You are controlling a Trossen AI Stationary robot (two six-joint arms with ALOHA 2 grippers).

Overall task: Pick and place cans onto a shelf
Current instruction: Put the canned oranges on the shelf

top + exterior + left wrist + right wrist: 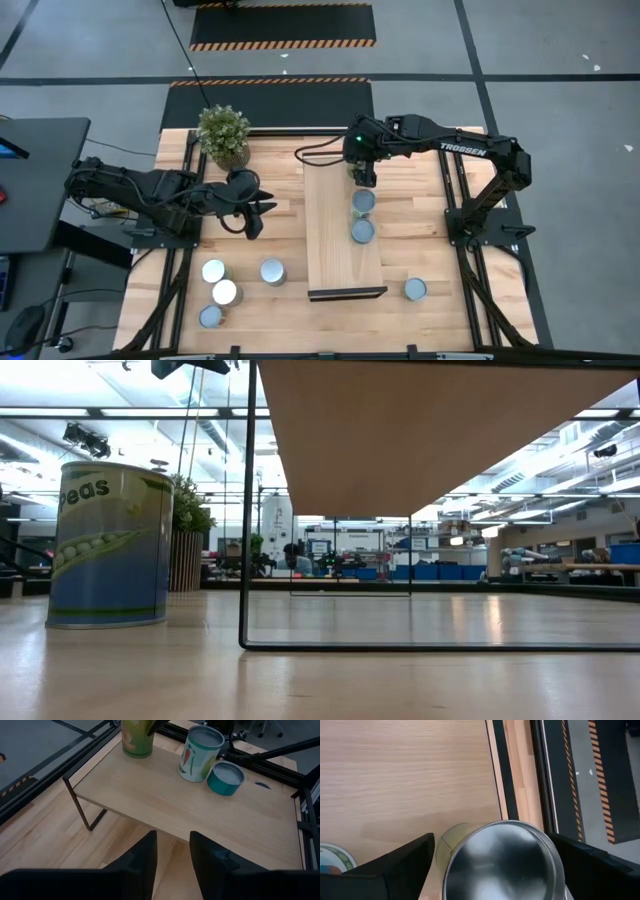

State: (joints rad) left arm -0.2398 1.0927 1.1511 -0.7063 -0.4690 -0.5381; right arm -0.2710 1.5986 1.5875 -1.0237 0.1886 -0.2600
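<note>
Right wrist view: shiny silvery metal can (pixel 502 862) upright on light-wood plank shelf (pixel 405 775), between spread right gripper (pixel 490 865) fingers, apparently released. Rigid, smooth, likely slippery; best clamped mid-wall. Left gripper (pixel 255 208) beside shelf, narrowly parted, empty.

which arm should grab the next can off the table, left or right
Probably left. The left gripper hangs empty well above and to one side of the four cans waiting on the table's left side. The right gripper is open over the shelf, straddling a can it looks to be releasing.
</note>
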